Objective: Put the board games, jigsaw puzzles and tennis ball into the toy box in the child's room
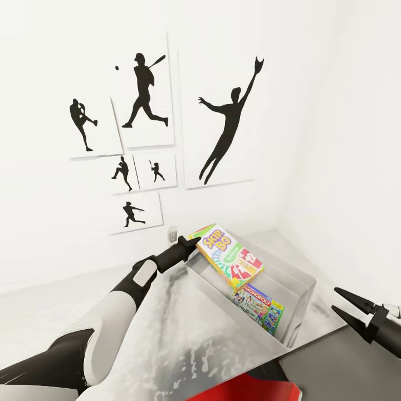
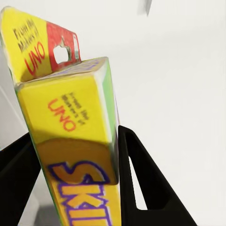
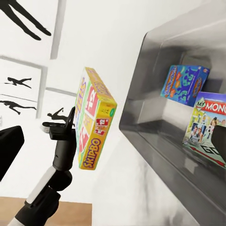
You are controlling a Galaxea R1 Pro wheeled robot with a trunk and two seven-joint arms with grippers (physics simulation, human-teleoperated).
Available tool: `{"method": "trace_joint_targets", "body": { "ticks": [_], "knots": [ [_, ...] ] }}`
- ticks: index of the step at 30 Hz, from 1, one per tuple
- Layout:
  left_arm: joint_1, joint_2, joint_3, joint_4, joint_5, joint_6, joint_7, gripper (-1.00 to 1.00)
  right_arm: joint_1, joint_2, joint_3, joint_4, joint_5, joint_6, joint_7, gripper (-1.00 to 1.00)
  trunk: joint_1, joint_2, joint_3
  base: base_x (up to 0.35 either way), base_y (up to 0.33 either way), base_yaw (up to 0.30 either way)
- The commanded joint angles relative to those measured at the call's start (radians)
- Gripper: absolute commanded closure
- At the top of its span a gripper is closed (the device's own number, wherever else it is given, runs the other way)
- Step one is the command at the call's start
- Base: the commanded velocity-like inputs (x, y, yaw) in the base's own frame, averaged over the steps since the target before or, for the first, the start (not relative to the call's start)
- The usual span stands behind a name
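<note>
My left gripper (image 1: 188, 247) is shut on a yellow, red and green Skip-Bo board game (image 1: 228, 260) and holds it tilted over the far-left rim of the grey toy box (image 1: 305, 289) on the table (image 1: 167, 334). In the left wrist view the game (image 2: 77, 117) sits clamped between the black fingers (image 2: 150, 193). A Monopoly game (image 1: 259, 308) leans inside the bin. In the right wrist view the held game (image 3: 94, 125) hangs beside the bin wall (image 3: 155, 117), with Monopoly (image 3: 209, 120) and a blue printed box (image 3: 183, 84) inside. My right gripper (image 1: 345, 309) stands open and empty to the right of the bin.
Black silhouette athlete pictures (image 1: 145, 94) hang on the white wall behind the table. A wall socket (image 1: 172, 235) is just behind my left gripper. A red chair (image 1: 239, 390) shows at the table's near edge, next to a dark grey desk section (image 1: 345, 370).
</note>
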Motion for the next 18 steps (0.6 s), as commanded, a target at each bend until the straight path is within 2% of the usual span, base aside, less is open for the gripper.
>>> {"method": "trace_joint_targets", "body": {
  "ticks": [1,18],
  "knots": [
    [-0.001,-0.001,0.003,0.001,0.004,0.007,-0.001,1.00,0.000,0.000,-0.001,0.000,0.010,0.002,0.010,-1.00,0.001,-0.002,-0.002,0.000,0.000,0.000],
    [-0.001,-0.001,-0.001,0.007,0.006,0.008,-0.004,1.00,0.000,-0.003,-0.001,0.000,0.010,0.002,0.011,-1.00,0.001,-0.002,-0.006,0.000,0.000,0.000]
  ]
}}
